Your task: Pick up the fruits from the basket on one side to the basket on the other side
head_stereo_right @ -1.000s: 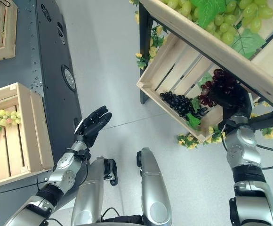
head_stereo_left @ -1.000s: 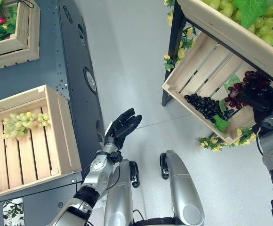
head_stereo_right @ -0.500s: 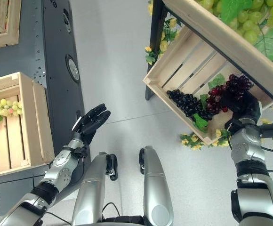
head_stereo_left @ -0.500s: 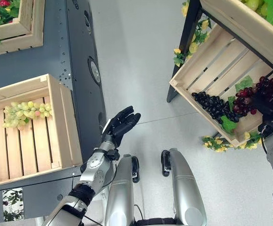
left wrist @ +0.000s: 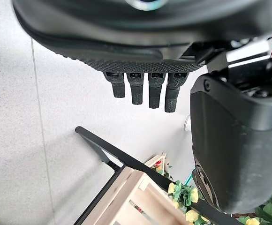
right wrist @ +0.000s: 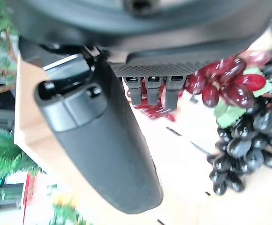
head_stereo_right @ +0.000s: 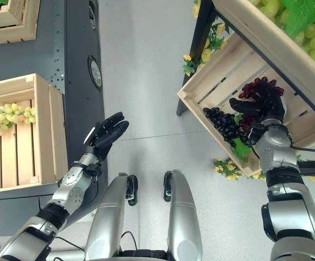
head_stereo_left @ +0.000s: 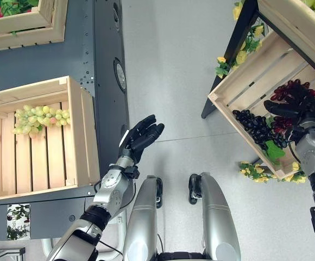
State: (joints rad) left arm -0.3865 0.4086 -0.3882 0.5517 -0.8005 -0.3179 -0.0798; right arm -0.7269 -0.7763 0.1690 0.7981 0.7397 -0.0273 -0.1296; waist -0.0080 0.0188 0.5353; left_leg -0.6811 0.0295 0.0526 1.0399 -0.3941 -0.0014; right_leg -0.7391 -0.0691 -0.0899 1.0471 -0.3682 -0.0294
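The right hand is up inside a tilted wooden crate on the robot's right. Its fingers are opening over a bunch of red grapes, and it lets go of the bunch on the slats. A bunch of black grapes lies in the same crate, right beside the red ones, with a green leaf at the low edge. Another crate with green grapes sits higher up on the stand.

The left hand is out over the grey floor, fingers straight, holding nothing.

On the robot's left, a wooden crate sits on a dark desk. A bunch of light green grapes lies in it.
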